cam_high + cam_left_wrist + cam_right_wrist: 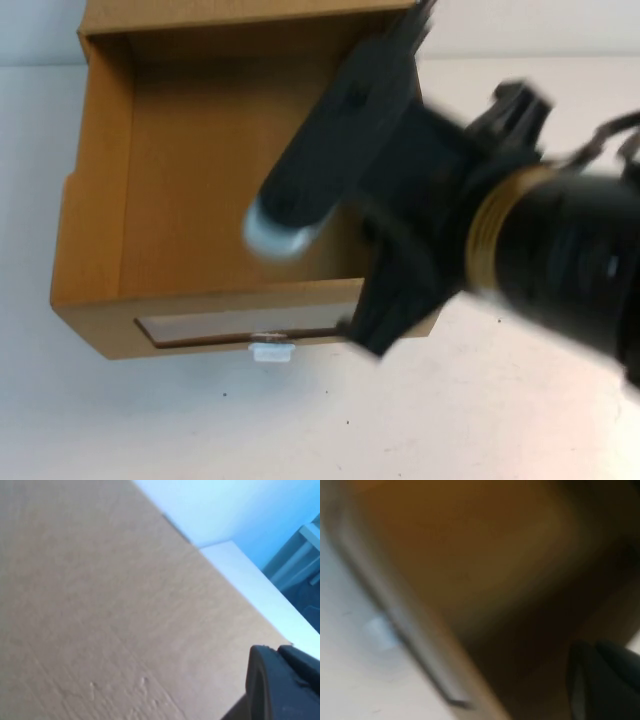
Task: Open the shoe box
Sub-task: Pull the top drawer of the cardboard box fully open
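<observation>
The brown cardboard shoe box (95, 200) stands open on the white table, and its bare inside floor shows. A strip of its lid (230, 12) shows at the far edge. A small white tab (272, 351) is fixed low on the box's front wall. My right arm (400, 190) reaches in from the right and hangs blurred over the box's right half. In the right wrist view the right gripper (592, 685) is shut and empty above the box's inside. The left gripper (280, 685) sits close against a cardboard face (100, 605); it is out of the high view.
White table (480, 400) lies all round the box. The right arm hides the box's right wall and front right corner. In the left wrist view, blue-grey furniture (305, 555) shows beyond the table's edge.
</observation>
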Robot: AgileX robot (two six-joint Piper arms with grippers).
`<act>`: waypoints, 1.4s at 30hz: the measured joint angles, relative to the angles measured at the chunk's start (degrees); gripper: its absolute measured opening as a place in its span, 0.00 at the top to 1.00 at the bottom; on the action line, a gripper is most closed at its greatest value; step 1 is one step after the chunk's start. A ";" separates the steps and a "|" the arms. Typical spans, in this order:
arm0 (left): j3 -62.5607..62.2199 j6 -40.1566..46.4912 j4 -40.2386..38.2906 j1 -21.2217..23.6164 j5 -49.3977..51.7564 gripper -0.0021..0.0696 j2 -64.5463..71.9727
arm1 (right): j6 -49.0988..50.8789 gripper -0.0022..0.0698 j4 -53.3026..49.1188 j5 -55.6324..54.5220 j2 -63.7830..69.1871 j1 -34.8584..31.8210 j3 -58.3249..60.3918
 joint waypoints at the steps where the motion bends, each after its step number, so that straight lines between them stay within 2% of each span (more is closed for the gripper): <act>1: 0.00 0.26 0.30 0.00 0.00 0.98 -0.74 | 0.16 0.98 0.00 0.13 0.00 -1.83 -0.70; 6: 0.12 0.87 4.15 0.00 0.36 0.98 -4.82 | 0.37 0.98 0.68 0.24 -0.10 -14.66 -4.70; 9: 3.57 1.58 6.23 0.00 0.36 0.98 -8.66 | -0.91 0.99 4.57 -1.50 -0.14 -24.51 -5.64; 16: 22.17 7.19 7.93 0.00 0.36 0.98 -21.53 | -14.59 0.99 30.06 -7.26 -0.14 -48.77 -5.66; 20: 37.15 9.34 10.09 0.00 -5.74 0.98 -30.49 | -21.45 0.99 41.67 -9.28 -0.59 -58.81 -5.31; 25: 56.16 13.41 11.69 0.00 -19.31 0.98 -44.35 | -24.99 0.99 49.24 -15.39 -5.02 -63.67 1.80; 35: 96.73 16.67 11.13 0.00 -55.36 0.98 -73.82 | -26.39 0.99 59.32 -37.19 -25.32 -64.06 30.50; 38: 104.62 16.72 10.55 0.00 -60.34 0.98 -80.57 | -27.08 0.99 60.23 -43.29 -30.91 -64.06 38.02; 42: 112.79 16.72 10.18 0.00 -60.39 0.98 -88.16 | -27.19 0.99 60.92 -49.44 -37.36 -64.06 47.18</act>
